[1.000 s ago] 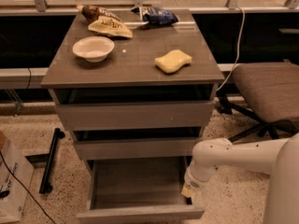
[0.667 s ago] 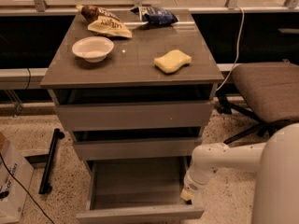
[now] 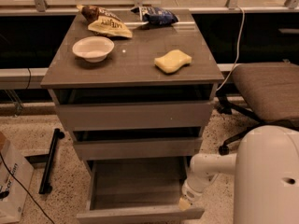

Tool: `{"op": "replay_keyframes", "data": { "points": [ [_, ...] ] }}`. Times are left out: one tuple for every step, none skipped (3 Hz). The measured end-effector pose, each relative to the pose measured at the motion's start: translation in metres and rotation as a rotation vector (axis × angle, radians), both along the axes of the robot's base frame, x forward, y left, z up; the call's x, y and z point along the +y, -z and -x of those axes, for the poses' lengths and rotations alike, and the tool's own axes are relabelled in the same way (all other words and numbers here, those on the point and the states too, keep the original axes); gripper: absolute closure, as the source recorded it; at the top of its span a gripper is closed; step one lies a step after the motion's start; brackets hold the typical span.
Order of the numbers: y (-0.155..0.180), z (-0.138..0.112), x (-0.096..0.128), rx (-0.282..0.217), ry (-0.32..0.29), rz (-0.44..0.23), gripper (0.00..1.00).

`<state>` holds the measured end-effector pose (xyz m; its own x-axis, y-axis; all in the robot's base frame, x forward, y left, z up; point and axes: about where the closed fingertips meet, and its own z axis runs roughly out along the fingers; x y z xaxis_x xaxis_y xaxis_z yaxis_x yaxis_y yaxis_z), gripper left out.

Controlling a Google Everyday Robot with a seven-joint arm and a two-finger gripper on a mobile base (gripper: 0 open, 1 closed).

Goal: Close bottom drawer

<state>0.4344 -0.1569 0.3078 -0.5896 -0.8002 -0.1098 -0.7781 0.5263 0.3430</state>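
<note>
The bottom drawer (image 3: 135,188) of the grey-brown cabinet is pulled far out, showing its shallow empty box. Its plain flat front (image 3: 140,215) runs along the lower edge of the view. My gripper (image 3: 186,202) hangs from the white arm at the drawer's right front corner, just in front of the front panel and touching or nearly touching it. The two drawers above, the middle drawer (image 3: 138,148) and the top drawer (image 3: 135,115), sit nearly pushed in.
The cabinet top (image 3: 135,59) holds a white bowl (image 3: 93,48), a yellow sponge (image 3: 173,60) and two snack bags (image 3: 110,24). A brown office chair (image 3: 266,90) stands to the right. A black bar (image 3: 50,166) and a cardboard box (image 3: 11,183) lie on the floor to the left.
My white arm body has come further into view at the lower right. The gripper has moved down at the drawer's right front corner, and the drawer is just as far out.
</note>
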Motion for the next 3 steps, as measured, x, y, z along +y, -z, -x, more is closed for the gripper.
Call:
{"op": "replay_keyframes", "data": {
  "points": [
    [0.027, 0.009, 0.002, 0.055, 0.032, -0.009, 1.00],
    [0.055, 0.017, 0.003, 0.111, 0.067, -0.018, 1.00],
    [0.082, 0.027, 0.005, 0.173, 0.103, -0.032, 1.00]
  ]
}}
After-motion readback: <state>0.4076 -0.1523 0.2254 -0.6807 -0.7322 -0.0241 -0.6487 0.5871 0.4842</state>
